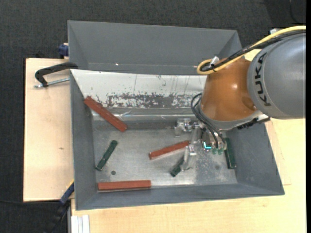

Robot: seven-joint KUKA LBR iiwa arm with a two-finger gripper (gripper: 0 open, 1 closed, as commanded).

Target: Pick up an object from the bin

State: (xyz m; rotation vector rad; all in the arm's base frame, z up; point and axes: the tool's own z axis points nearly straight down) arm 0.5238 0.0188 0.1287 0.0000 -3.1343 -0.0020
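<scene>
My gripper (pixel 190 154) hangs low in the right half of the bin, under the arm's orange cover. It is over the right end of a tilted red-brown bar (pixel 167 151) that lies mid-floor. A short dark green piece (pixel 176 170) lies just below and left of the gripper, close to or touching it. Another dark green strip (pixel 230 157) lies by the right wall, partly hidden by the arm. Nothing can be seen held.
A red-brown bar (pixel 104 113) leans at the back left corner. Along the front wall lies another one (pixel 124 184), flat. A dark green strip (pixel 107 154) and a small dark speck (pixel 113 173) sit on the left floor.
</scene>
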